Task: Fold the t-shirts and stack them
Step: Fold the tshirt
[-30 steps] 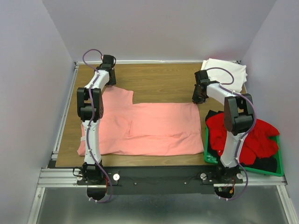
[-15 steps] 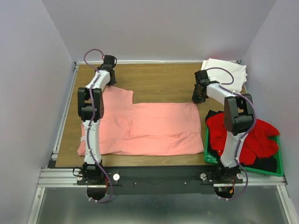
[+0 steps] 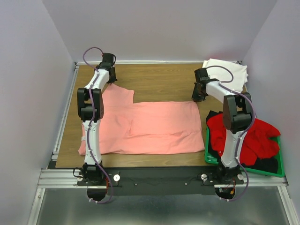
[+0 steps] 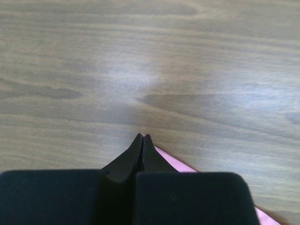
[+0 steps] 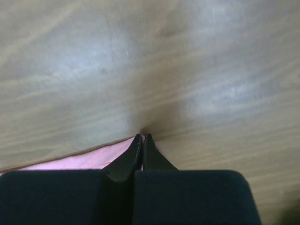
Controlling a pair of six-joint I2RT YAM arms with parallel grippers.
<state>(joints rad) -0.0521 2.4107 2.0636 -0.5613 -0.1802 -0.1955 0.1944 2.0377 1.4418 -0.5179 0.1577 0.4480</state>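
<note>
A wooden table [image 3: 159, 82] is seen from above, and most of its middle is covered by the salmon-pink t-shirt [image 3: 154, 126], which is spread flat with one sleeve reaching toward the far left. Every other thing is placed here against that shirt.

Just beside its right edge, at the near side, a green crate [image 3: 281, 171] is set, and in it a bright red t-shirt [image 3: 262, 138] is heaped over a dark t-shirt [image 3: 267, 165]. Beyond the pink shirt's far right corner, well apart from it, a white t-shirt [image 3: 227, 71] is laid folded in the table's corner.

The left arm [image 3: 91, 117] is stretched over the pink shirt's left side to its far left corner; the right arm [image 3: 234, 122] is reached past the crate to the shirt's far right corner.

The left gripper [image 4: 142, 137] is closed, with a sliver of pink cloth pinched at its tips at the sleeve corner. The right gripper [image 5: 142, 136] is likewise closed, with the pink hem caught between its tips at the far right corner.
</note>
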